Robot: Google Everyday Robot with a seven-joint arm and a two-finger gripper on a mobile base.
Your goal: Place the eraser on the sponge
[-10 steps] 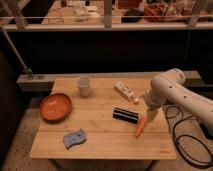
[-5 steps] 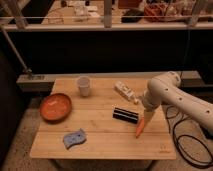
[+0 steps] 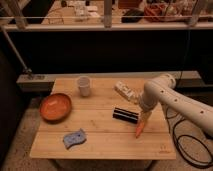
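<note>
On the light wooden table (image 3: pixel 107 146), the eraser (image 3: pixel 125 115) lies flat a little right of centre, a black block with its long side running left to right and slightly down toward the right. The light-blue sponge (image 3: pixel 74 138) lies flat near the front left edge, well apart from the eraser, with nothing on top of it. An orange bowl (image 3: pixel 55 106) stands at the left side of the table, behind the sponge, and a white cup (image 3: pixel 84 85) stands upright near the back edge. A white bottle (image 3: pixel 126 92) lies on its side behind the eraser, close to the arm. The white arm (image 3: pixel 172 97) reaches in from the right and bends down to the table. The gripper (image 3: pixel 144 116) at its lower end hangs just beside the right end of the eraser. It is directly over the upper end of an orange carrot (image 3: pixel 139 129), which slants toward the front of the table. I cannot tell whether the gripper is spread or closed, nor whether it grips the carrot. A black cable (image 3: pixel 186 146) loops over the floor at the right.
</note>
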